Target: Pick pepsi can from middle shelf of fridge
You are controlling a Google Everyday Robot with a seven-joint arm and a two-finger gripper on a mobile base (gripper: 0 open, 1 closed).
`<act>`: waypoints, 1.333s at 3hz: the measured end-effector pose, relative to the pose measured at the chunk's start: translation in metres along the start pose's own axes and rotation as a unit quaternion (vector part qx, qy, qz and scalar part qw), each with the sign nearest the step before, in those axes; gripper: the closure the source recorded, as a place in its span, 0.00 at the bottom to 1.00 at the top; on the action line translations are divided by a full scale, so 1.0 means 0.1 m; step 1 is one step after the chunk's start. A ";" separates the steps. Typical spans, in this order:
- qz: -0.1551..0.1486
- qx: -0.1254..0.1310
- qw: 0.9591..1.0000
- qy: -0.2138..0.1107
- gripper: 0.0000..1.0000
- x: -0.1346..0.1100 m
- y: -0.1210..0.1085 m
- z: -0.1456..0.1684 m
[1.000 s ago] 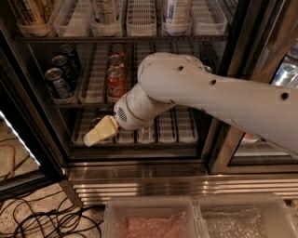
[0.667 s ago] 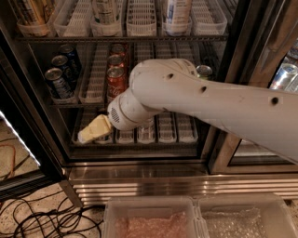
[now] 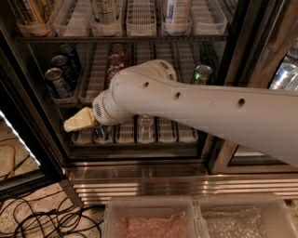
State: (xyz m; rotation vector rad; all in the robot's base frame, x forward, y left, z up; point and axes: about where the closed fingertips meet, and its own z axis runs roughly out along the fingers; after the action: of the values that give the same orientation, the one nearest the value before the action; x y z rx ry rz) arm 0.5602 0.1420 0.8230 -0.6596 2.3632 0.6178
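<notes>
Risks snagging the middle shelf [image 3: 91, 88] lifting the hand [image 3: 80, 122], seemingly below it at left-centre, grip untellable, toward the pepsi can [image 3: 58, 82].

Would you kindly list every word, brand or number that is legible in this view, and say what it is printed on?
No text here is legible.
pepsi can: markings too blurred to read.
bottles on the tier above: labels too blurred to read.
gripper, low at the left side of the fridge: no text visible.
</notes>
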 end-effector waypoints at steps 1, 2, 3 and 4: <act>0.000 0.000 1.000 0.000 0.00 0.00 0.00 0.00; -0.013 0.005 1.000 -0.022 0.00 -0.12 0.07 0.07; -0.024 0.001 0.999 -0.036 0.00 -0.32 0.16 0.29; -0.032 -0.006 0.999 -0.041 0.06 -0.46 0.26 0.47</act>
State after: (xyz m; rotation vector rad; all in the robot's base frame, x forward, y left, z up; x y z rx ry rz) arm 0.5968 0.2019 0.8265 -0.7006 2.2557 0.6198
